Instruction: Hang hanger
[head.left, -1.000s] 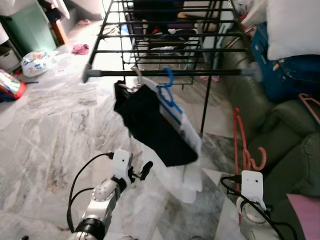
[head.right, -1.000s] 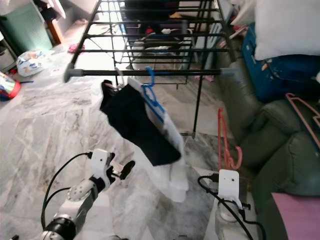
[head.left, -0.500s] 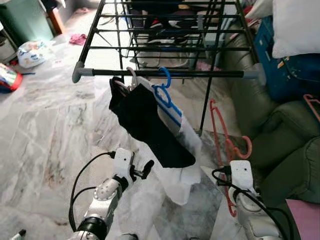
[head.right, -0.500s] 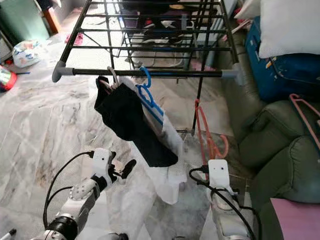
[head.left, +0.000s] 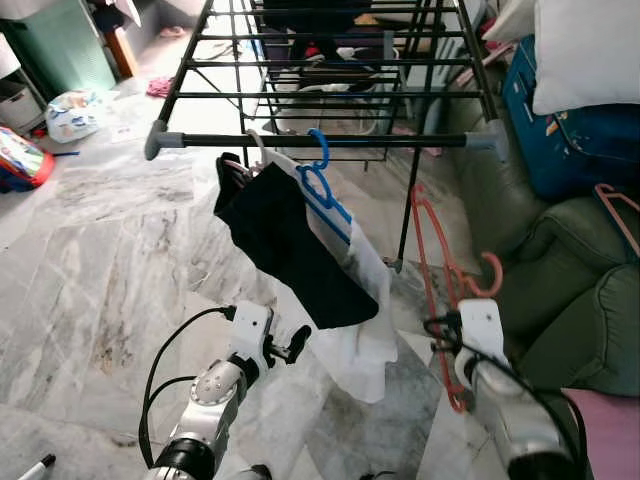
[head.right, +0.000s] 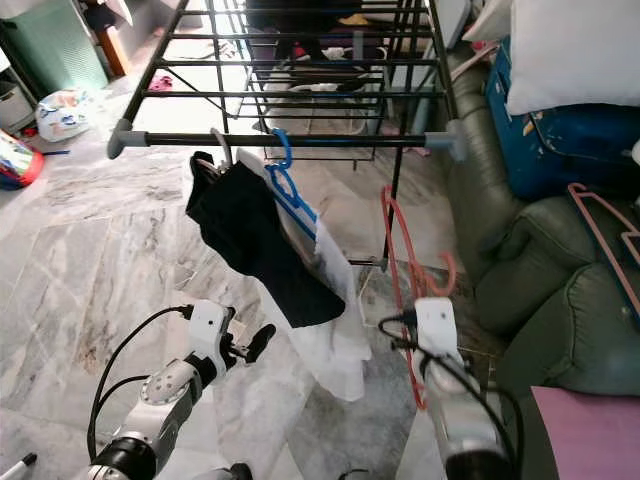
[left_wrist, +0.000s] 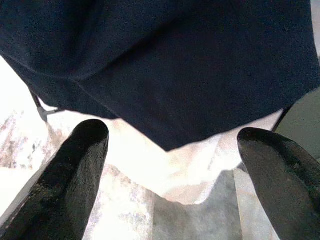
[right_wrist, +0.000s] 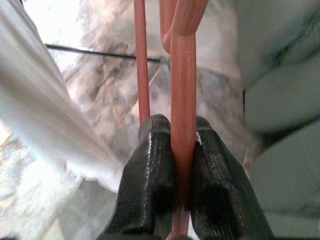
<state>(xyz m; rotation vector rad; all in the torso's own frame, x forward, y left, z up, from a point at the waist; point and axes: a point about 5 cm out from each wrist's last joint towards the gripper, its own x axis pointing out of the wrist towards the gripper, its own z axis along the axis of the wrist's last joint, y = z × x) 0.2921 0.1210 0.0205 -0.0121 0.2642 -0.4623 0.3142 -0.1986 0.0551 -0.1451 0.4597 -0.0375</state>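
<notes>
We carry the hanger (head.left: 437, 262), right gripper (right_wrist: 172, 150) fingers clamped on it (left gripper (left_wrist: 170, 160) fingers apart), and must next raise its hook toward twelve o'clock onto the rail (head.left: 400, 140).

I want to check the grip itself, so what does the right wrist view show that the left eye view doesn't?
Right wrist view: the right gripper fingers clamped on the red hanger. Left eye view: the drying rack, the blue hanger on it, the dark garment and the open left gripper. Both: red hanger, white garment, marble floor.
</notes>
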